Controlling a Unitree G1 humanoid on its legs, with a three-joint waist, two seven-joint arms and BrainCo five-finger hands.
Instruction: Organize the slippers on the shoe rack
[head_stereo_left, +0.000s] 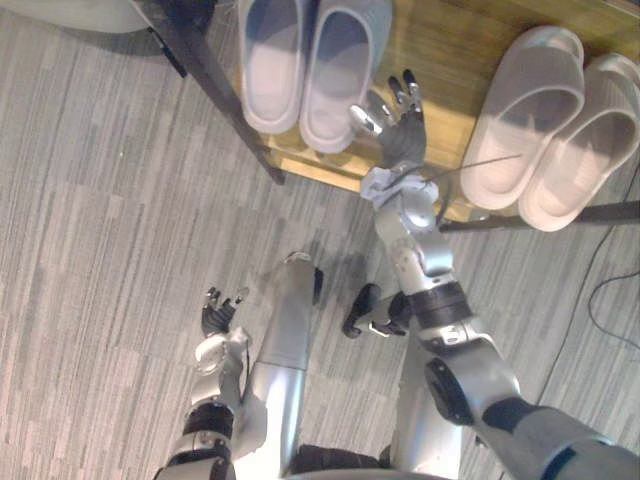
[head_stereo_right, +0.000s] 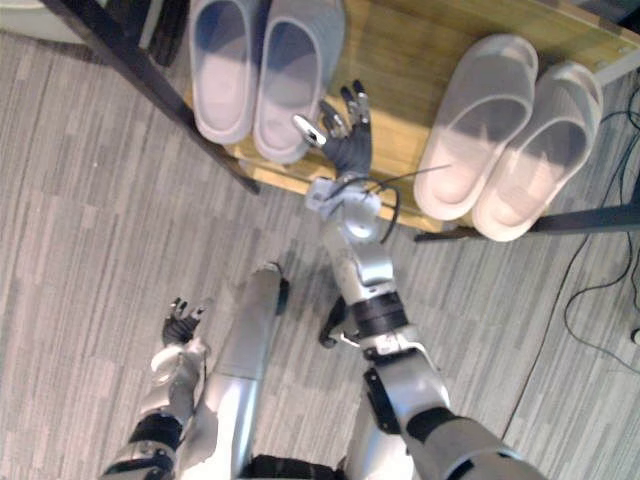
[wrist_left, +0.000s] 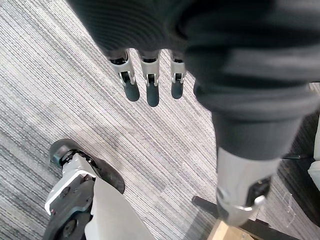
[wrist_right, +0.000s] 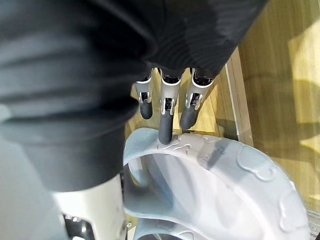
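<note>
fingers (right): the fingers (wrist_right: 166, 125) are held straight and slightly apart, with nothing gripped. One tip is rested on the heel rim of the near blue-grey slipper (wrist_right: 225, 185); the rest are kept just clear of it, over the wood.
touched slipper: it is set on the shoe rack (head_stereo_left: 450, 50), tight beside its mate.
done: the blue-grey pair (head_stereo_left: 272, 70) is lined up side by side, toes pointed inward. The pale pair (head_stereo_left: 525, 110) is likewise placed together further right on the same shelf, well apart from the first pair and a little angled.
left to do: judged to be little, probably a nudge to square the touched slipper. The heels of both pairs are seen close to the front edge.
right hand: the right hand (head_stereo_left: 402, 125) is held back-up over the shelf between the two pairs, just beside the blue-grey one, thumb turned toward that slipper's heel.
right arm: it is stretched forward, nearly straight.
left hand: the left hand (head_stereo_left: 220, 312) is hung low at the side over the carpet (head_stereo_left: 100, 200), fingers loosely open and empty, idle.
</note>
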